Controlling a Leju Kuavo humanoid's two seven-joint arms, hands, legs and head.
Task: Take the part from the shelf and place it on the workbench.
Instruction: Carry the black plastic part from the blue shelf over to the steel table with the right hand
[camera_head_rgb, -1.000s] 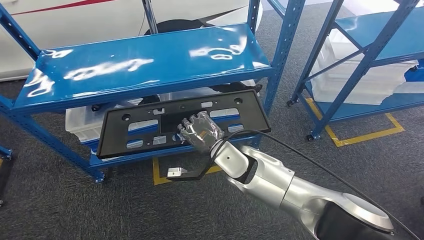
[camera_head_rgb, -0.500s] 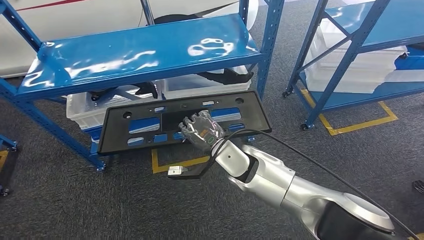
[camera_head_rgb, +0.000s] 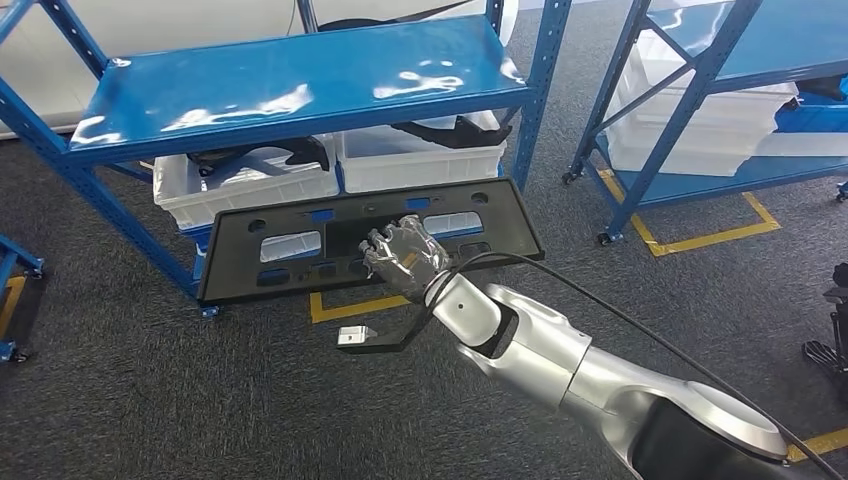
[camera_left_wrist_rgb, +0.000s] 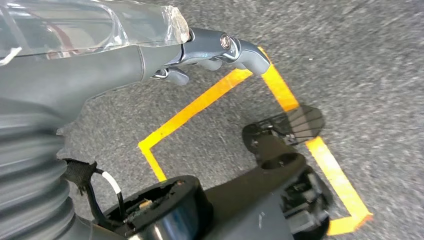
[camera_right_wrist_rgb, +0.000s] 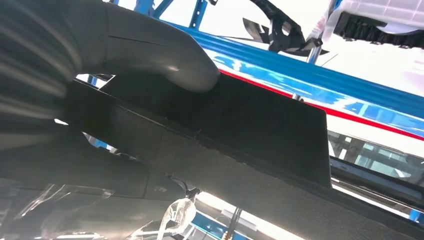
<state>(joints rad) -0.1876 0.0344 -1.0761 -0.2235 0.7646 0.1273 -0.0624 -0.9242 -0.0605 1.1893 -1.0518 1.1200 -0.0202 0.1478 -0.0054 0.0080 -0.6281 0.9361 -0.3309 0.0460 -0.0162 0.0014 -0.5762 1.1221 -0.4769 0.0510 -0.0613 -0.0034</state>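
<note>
The part is a long flat black panel with several cut-outs. My right hand grips its near edge at the middle and holds it level in the air, in front of the blue shelf rack and clear of its lower tier. In the right wrist view the thick thumb presses on the part's dark face. My left hand hangs over the grey carpet with its fingers stretched out, holding nothing.
Two white bins with dark parts sit on the rack's lower tier. A second blue rack with white bins stands at the right. Yellow tape marks the carpet. A black bracket with a small camera sticks out from my right wrist.
The whole picture has shifted, so the camera has moved back from the rack. The part stays in my right hand and now hangs farther out from the lower tier.
</note>
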